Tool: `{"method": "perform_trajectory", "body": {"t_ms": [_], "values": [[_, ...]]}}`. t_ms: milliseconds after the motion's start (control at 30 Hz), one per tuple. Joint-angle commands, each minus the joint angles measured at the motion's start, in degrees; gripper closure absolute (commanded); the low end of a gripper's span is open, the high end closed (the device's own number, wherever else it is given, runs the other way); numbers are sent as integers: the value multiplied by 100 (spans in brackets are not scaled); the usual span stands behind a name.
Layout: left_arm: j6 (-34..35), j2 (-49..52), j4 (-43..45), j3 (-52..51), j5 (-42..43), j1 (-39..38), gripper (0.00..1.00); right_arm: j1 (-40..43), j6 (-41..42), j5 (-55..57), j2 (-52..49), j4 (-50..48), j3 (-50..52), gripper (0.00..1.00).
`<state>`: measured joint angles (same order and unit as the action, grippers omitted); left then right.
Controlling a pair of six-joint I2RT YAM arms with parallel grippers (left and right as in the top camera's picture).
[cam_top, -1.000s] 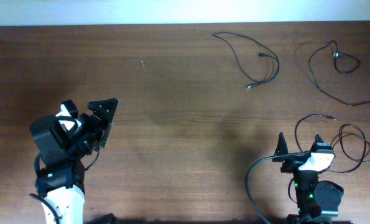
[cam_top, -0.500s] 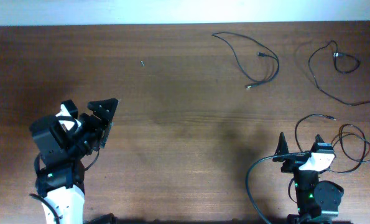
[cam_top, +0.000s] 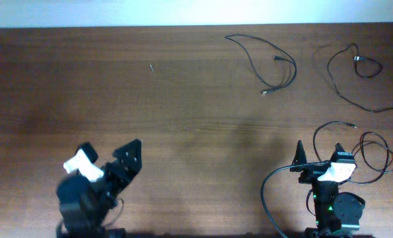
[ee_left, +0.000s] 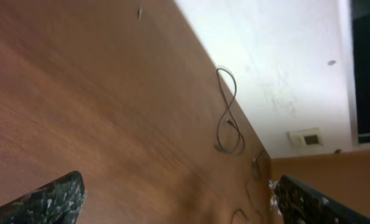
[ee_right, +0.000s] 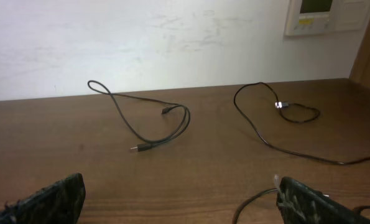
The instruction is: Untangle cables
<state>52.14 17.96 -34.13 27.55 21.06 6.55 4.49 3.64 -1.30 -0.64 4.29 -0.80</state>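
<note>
Three thin black cables lie apart on the brown table. One cable (cam_top: 275, 63) curves at the back centre. A second cable (cam_top: 355, 73) loops at the back right. A third cable (cam_top: 368, 145) coils beside my right arm. My left gripper (cam_top: 129, 160) is open and empty at the front left, far from all cables. My right gripper (cam_top: 318, 153) is open and empty, just left of the third cable. The right wrist view shows the first cable (ee_right: 153, 121), the second cable (ee_right: 278, 124) and a bit of the third (ee_right: 253, 202). The left wrist view shows the first cable (ee_left: 228, 118) far off.
A thicker black lead (cam_top: 269, 192) runs from the right gripper to the front edge. A tiny speck (cam_top: 151, 67) lies at the back left. A white wall with a small panel (ee_right: 324, 15) stands behind the table's far edge.
My left arm has drawn back toward the front edge and shifted right, its gripper still open. The right arm and the cables have not moved.
</note>
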Motion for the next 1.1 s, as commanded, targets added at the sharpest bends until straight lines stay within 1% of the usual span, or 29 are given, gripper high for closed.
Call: {"method": "perform_trajectory", "body": {"t_ms": [0,67,133,200,267,300,367,433,467,533,567,667,767,900,967,1067], "values": [[-861,-1152,15,-463,-1344,-535,1,-35,-24,33,44,13,48,2],[-1788,-1554,201,-660,-1637,-835,1,-35,-24,33,44,13,48,1],[-2422,-1757,457,-885,-1639,-907,1,-35,-24,33,44,13,48,2],[-2859,-1766,723,-1137,-1639,-890,1,-35,-24,33,44,13,48,1],[-3016,-1766,885,-1272,-1696,-811,1,-35,-24,33,44,13,48,2],[-3018,-1768,1095,-1368,-1751,-824,1,-35,-24,33,44,13,48,2],[-3305,-1768,1843,-1836,-1768,-863,1,-35,-24,33,44,13,48,2],[-3585,-1768,2168,-2105,-1762,-863,1,-35,-24,33,44,13,48,2],[-3698,-1768,2177,-2177,-1764,-863,1,-35,-24,33,44,13,48,2],[-4395,-1768,2354,-2350,-1766,-863,1,-35,-24,33,44,13,48,2],[-4636,-1768,2540,-2444,-1766,-863,1,-35,-24,33,44,13,48,2],[-4929,-1768,2964,-2702,-1773,-866,1,-35,-24,33,44,13,48,2],[-5311,-1768,2955,-2702,-1788,-866,1,-35,-24,33,44,13,48,2],[-5307,-1768,2942,-2702,-1792,-863,1,-35,-24,33,44,13,48,2],[-5309,-1768,2955,-2708,-2006,-863,1,-35,-24,33,44,13,48,2],[-5307,-1770,2959,-2708,-2024,-863,1,-35,-24,33,44,13,48,2]]}}
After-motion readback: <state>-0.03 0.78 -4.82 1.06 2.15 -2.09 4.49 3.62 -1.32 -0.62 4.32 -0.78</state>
